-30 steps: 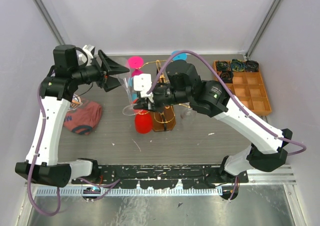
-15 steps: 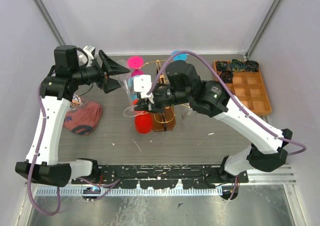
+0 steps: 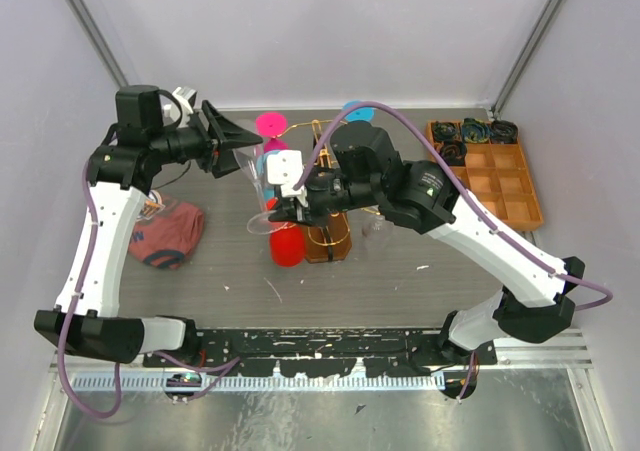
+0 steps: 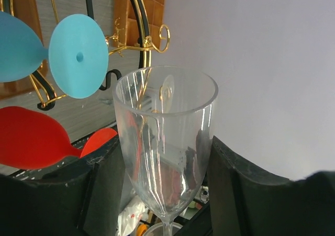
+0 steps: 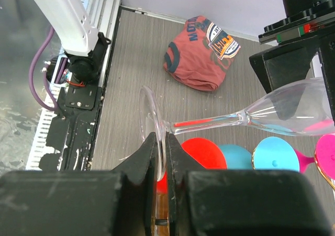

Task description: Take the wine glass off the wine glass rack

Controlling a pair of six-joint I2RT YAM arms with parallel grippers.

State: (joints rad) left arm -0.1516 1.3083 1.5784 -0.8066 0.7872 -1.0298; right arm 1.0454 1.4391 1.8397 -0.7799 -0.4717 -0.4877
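Observation:
The gold wire wine glass rack stands mid-table on its brown base, and it also shows in the left wrist view. A clear wine glass lies sideways in the air to the rack's left. My right gripper is shut on the glass's foot, which is pinched thin between the fingers. The fingers of my left gripper flank the glass's bowl closely; I cannot tell whether they touch it. Red, blue and pink glasses hang on the rack.
A crumpled red T-shirt lies on the table at the left. A compartmented orange-brown wooden tray sits at the right back. White walls close in behind and on both sides. The arm bases stand along the near rail.
My left arm has shifted slightly right; I cannot tell whether its fingers have closed on the glass bowl. My right gripper still grips the foot in about the same place.

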